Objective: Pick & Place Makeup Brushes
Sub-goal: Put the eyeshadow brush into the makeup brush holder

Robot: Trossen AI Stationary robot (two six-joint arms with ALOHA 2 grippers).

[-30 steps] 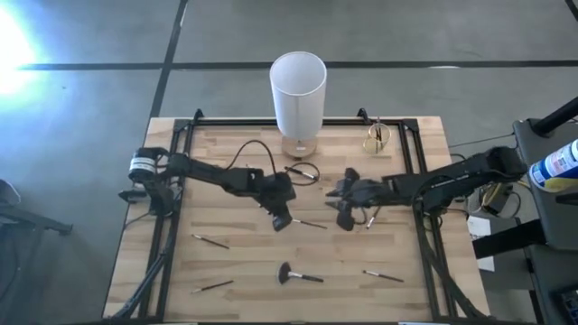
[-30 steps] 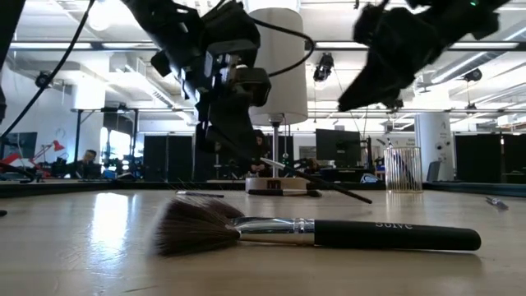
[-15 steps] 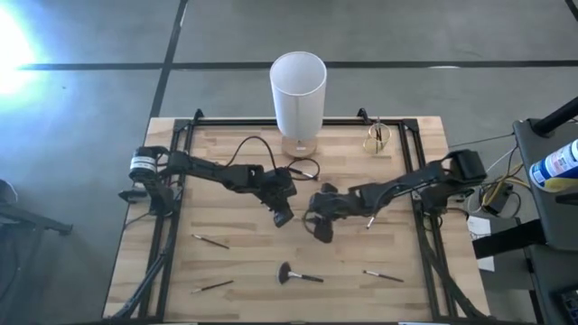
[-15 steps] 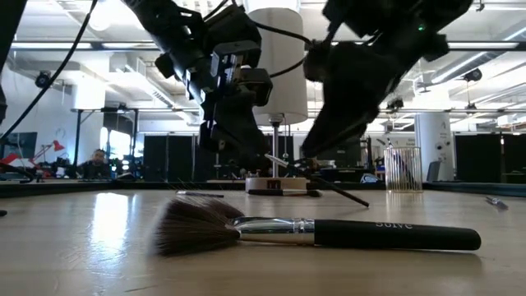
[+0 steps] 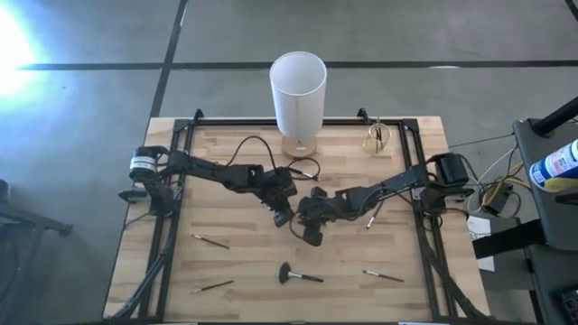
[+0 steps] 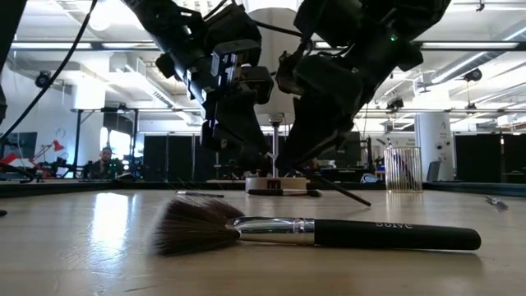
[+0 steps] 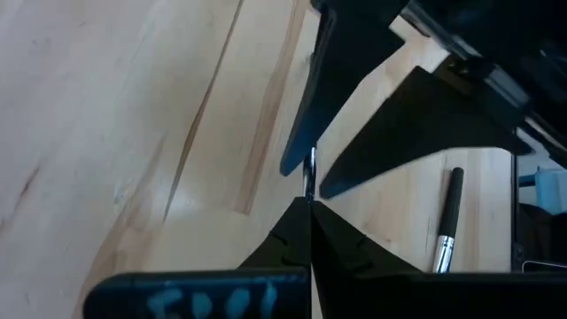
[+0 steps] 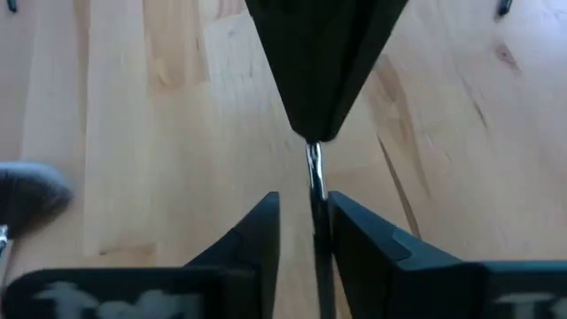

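Brush handling first: the thin brush (image 8: pixel 314 182) is a light, stiff, slender stick with a smooth shaft and a silver ferrule. I judge it slippery and quick to pivot if pinched off-centre. The best hold is on the plain shaft near the ferrule, never on the soft bristles, which would bend and give no grip.

It hangs above the middle of the counter (image 5: pixel 235 262), touching nothing below it. The left tool (image 7: pixel 309 206) is pinched tight on one end of it. The right tool (image 8: pixel 306 202) faces it tip to tip, fingers a narrow gap apart with the shaft running between them. I cannot tell whether either pad touches yet. To me this looks like a hand-over, and a squeeze that lands askew could twist the stick out of both holds.

Farther out, the fluffy-headed brush (image 5: pixel 298 273) lies flat on the near side of the counter. Five more slim brushes lie well apart from it (image 5: pixel 209 241) (image 5: pixel 212 286) (image 5: pixel 384 275). The wire holder (image 5: pixel 377 135) stands at the far right edge.
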